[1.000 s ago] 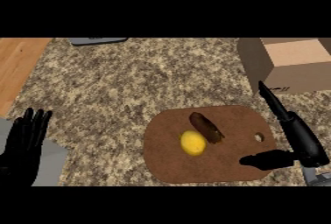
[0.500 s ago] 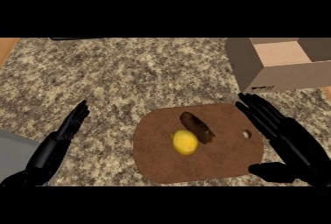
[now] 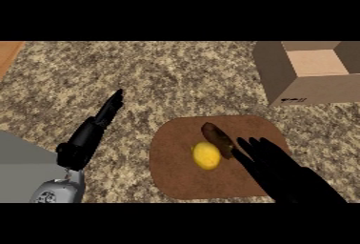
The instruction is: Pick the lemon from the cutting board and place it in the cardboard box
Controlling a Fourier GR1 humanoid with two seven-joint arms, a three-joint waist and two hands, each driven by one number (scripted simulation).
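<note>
A yellow lemon (image 3: 206, 156) lies near the middle of the brown cutting board (image 3: 175, 171). A dark brown oblong thing (image 3: 218, 138) lies just right of it on the board. My right hand (image 3: 281, 174) hovers over the board's right half, fingers straight and pointing up-left toward the lemon, a short gap from it. My left hand (image 3: 95, 131) is edge-on over the speckled counter left of the board, fingers straight and holding nothing. The open cardboard box (image 3: 313, 71) stands at the upper right.
The speckled stone counter (image 3: 175, 81) runs across the view. A grey surface (image 3: 21, 167) shows at the lower left and a strip of wood (image 3: 8, 52) at the upper left corner.
My right hand has moved left over the board, closer to the lemon. The left hand has risen and shifted right toward the board. The view has shifted slightly.
</note>
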